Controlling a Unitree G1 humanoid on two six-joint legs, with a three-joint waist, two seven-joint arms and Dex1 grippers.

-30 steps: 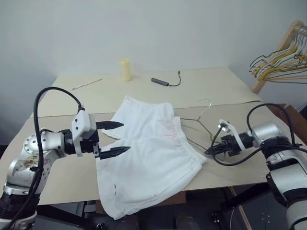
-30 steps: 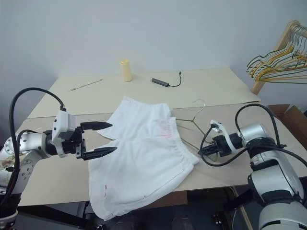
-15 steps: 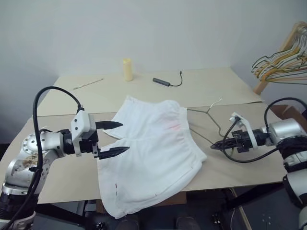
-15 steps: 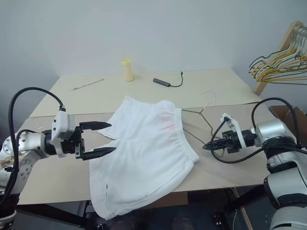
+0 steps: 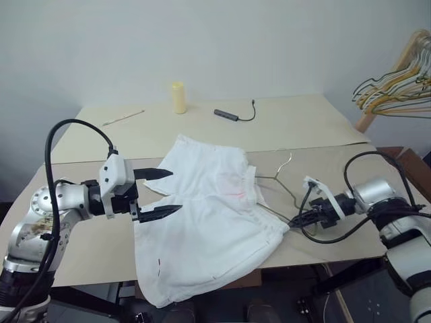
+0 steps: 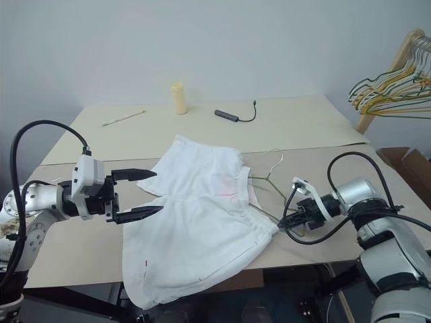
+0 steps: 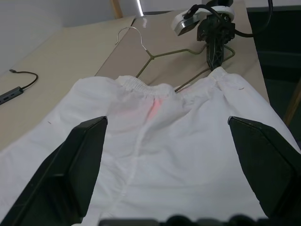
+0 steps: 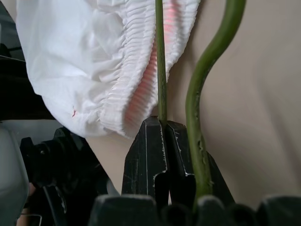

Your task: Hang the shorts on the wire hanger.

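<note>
My right pincer (image 5: 296,221) clamps the hanger (image 5: 279,176) beside the shorts' (image 5: 205,222) waistband to thread it in; my left pincer (image 5: 165,194) waits wide above them.

- Middle of the table (image 5: 94,242) is taken by the shorts (image 5: 205,222); their lower hem hangs over the front edge.
- I see bare tabletop left of the shorts, under my left gripper (image 5: 165,194), whose fingers stand wide apart above the cloth edge.
- Right gripper (image 5: 296,219) is clamped on the hanger (image 5: 279,178), tight against the waistband; hardly any gap there.
- Far side: candle (image 5: 178,98), cable adapter (image 5: 225,115) and thin stick (image 5: 122,118), well apart, open lanes between.
- Hanger rack (image 5: 394,91) blocks the far right corner.
</note>
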